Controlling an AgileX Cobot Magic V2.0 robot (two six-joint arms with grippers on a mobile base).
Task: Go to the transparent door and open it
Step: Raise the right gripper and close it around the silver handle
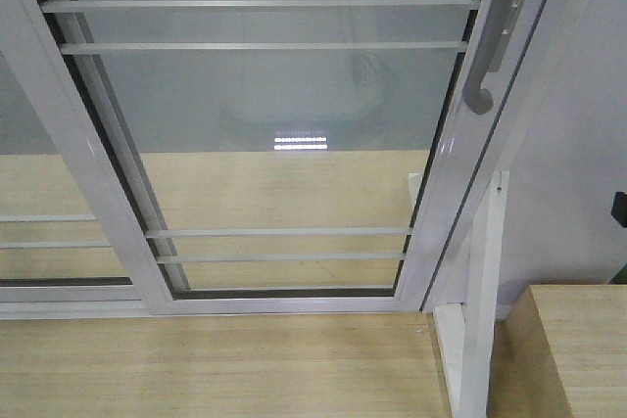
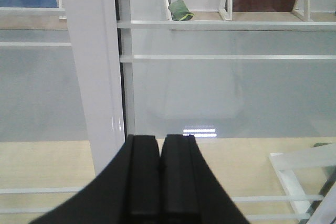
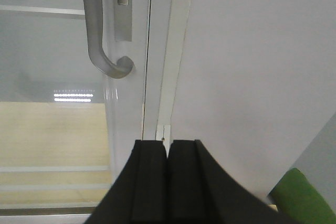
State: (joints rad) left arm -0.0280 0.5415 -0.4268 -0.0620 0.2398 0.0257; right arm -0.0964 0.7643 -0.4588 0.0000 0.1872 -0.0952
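Jaws on both the left gripper (image 2: pixel 161 141) and the right gripper (image 3: pixel 168 144) were clenched flat together, gripping nothing. The transparent door (image 1: pixel 274 124) stood close ahead of both and looked shut, its handle-side edge against the jamb. Its curved pull handle (image 3: pixel 100 35) hung above and to the left of the right jaws, with the lock plate (image 3: pixel 123 9) just beside it, nearer the jaws' own line.

To do the step well, I judged that the right jaws should part, rise and shift left until the handle's shaft lay between them. They should then close squarely and draw the panel leftward along its track rather than tug it outward.

Room was tight to the right of the right jaws. The white wall (image 3: pixel 252 77) ran up to the frame, and a green object (image 3: pixel 299 198) sat low on that side. A broad white stile (image 2: pixel 97 77) stood just left of the left jaws, with the handle-less panel (image 2: pixel 31 87) beyond it. The left arm could therefore foul the sliding door's path.
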